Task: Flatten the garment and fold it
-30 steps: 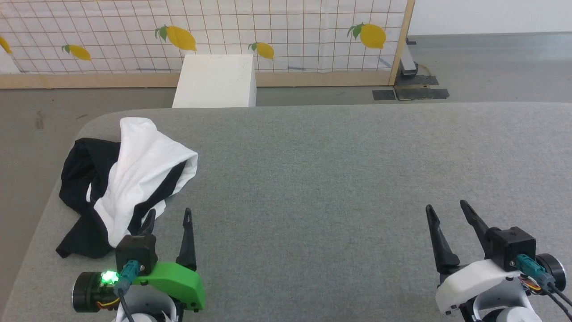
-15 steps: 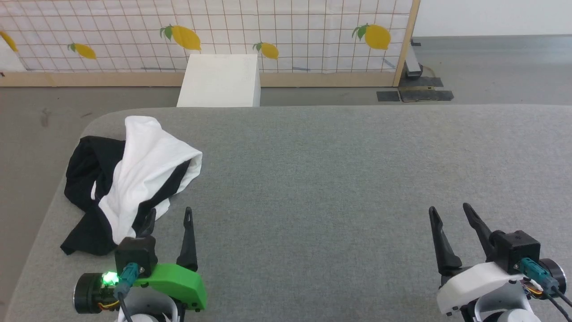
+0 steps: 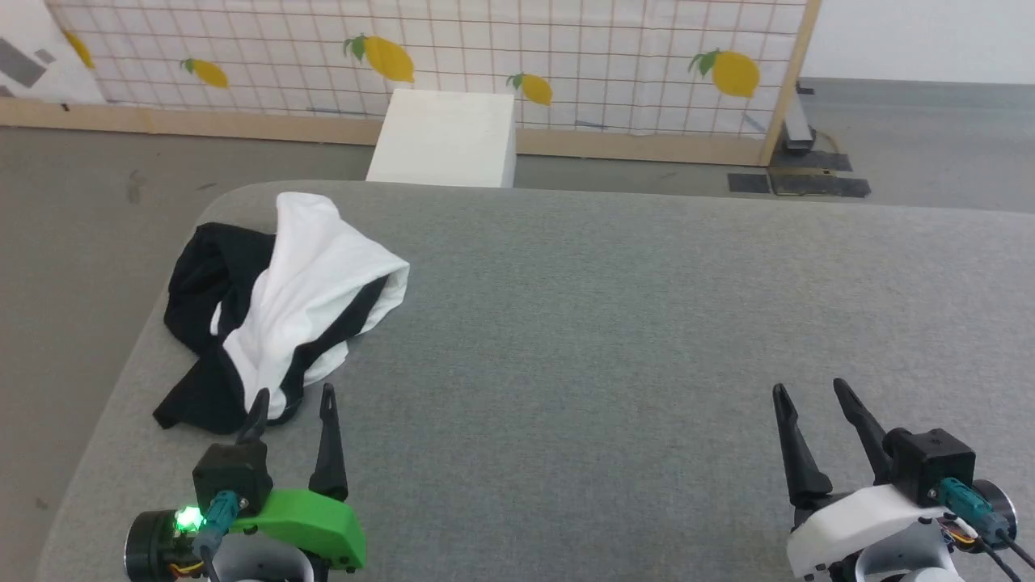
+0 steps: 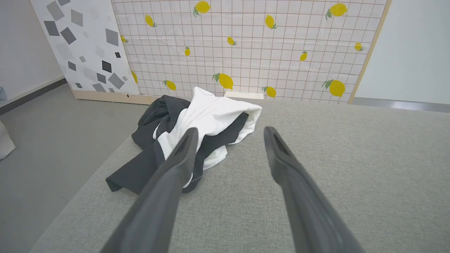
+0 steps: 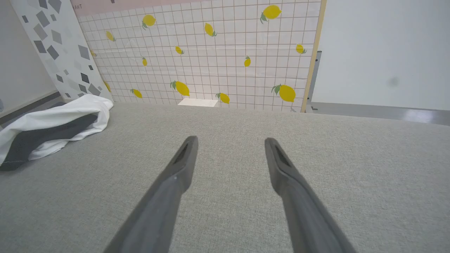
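The garment (image 3: 311, 291) lay bunched at the far left corner of the table (image 3: 614, 323), just ahead of my left gripper (image 3: 293, 394). It and my right gripper (image 3: 808, 388) stood wide, empty. The cloth looked soft, light and floppy; I judged the near white edge, possibly the hem, the best pinch.

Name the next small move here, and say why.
Probably ease the left gripper forward onto the near edge of the garment: it lies crumpled at the left end of the table, just ahead of its open jaws; the right gripper stands open, far off.
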Tool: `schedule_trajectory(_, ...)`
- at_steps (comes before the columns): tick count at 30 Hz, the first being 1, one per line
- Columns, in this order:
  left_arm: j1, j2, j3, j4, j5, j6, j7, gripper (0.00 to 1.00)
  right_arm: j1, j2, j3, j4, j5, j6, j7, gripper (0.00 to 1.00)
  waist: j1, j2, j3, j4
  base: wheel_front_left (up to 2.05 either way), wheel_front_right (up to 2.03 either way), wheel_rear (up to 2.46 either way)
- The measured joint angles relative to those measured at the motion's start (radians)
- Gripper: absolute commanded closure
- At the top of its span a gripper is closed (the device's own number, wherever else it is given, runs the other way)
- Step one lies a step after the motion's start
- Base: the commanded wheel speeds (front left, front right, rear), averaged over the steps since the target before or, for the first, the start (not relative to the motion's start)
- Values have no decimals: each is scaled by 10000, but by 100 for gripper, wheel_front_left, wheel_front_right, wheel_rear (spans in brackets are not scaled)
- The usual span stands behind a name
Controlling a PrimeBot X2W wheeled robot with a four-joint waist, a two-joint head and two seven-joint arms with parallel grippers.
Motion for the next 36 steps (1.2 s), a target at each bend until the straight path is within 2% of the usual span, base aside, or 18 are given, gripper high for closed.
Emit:
schedule_trajectory(22, 424, 0, 61, 75, -134, 90, -453, 0, 124, 2, 261, 493, 443, 2, -443, 0, 0, 0, -134, 1551, 0, 0, 0)
schedule_trajectory(36, 587, 0, 56, 94, -318, 253, -763, 0, 183, 2, 353, 725, 709, 2, -736, 0, 0, 0, -122, 2153, 0, 0, 0)
